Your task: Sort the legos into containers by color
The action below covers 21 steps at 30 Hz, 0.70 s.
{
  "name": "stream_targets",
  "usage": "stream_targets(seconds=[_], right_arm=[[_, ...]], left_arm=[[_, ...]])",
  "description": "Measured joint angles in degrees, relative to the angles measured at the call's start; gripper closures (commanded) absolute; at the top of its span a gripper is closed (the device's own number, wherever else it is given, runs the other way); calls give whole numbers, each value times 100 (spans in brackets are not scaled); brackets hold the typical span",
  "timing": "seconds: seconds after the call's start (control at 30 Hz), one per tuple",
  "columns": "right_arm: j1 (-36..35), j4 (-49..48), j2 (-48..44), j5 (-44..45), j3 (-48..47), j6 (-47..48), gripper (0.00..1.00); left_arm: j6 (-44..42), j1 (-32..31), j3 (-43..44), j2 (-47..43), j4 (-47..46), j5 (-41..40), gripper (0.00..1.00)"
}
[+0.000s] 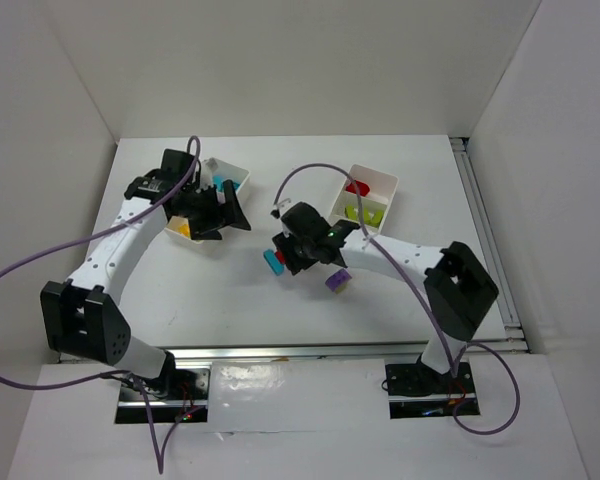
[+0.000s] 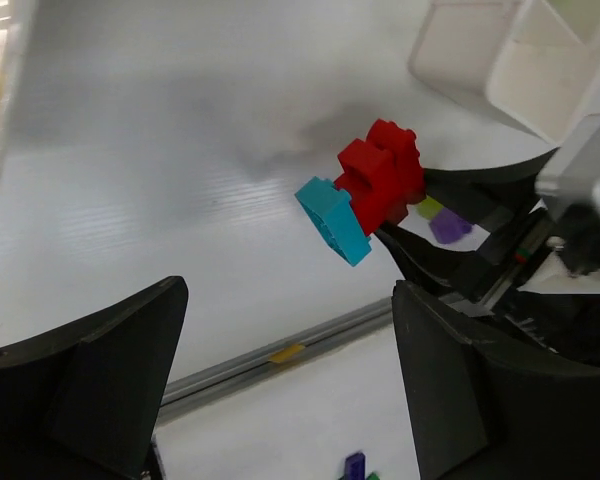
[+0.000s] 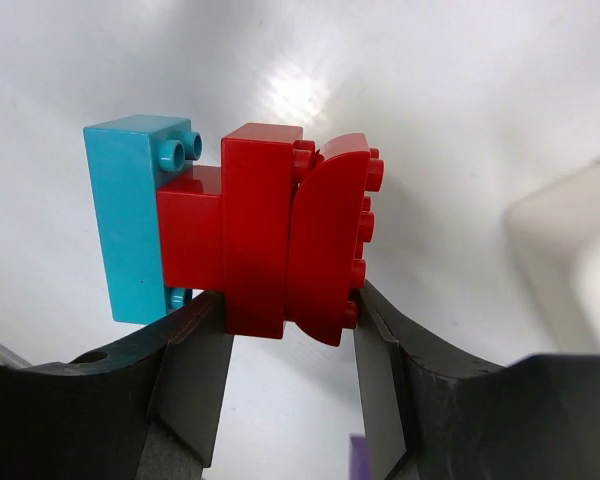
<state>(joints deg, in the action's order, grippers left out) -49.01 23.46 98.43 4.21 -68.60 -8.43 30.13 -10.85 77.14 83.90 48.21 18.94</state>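
Gripping the red-and-blue brick cluster [image 1: 276,262] in the overhead view, the right claw [image 1: 283,256] points its blue end toward the released left claw [image 1: 228,208] nearby; the left wrist shows the cluster ahead, blue end nearest; the right wrist shows its length crossing the claw, blue jutting left.

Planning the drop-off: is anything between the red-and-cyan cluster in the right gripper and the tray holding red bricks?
Nothing visible does. Only bare table lies between the red-and-cyan plastic brick cluster in the right gripper and the white divided plastic tray. The purple brick lies nearer, off that line.
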Motion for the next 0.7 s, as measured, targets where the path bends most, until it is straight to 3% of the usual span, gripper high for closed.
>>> stream_targets(seconds=[0.3, 0.7], right_arm=[[428, -107, -885, 155, -2, -264, 55], [748, -190, -894, -208, -72, -468, 55]], left_arm=[[22, 15, -710, 20, -1172, 1882, 6], [210, -584, -1010, 293, -2461, 2745, 8]])
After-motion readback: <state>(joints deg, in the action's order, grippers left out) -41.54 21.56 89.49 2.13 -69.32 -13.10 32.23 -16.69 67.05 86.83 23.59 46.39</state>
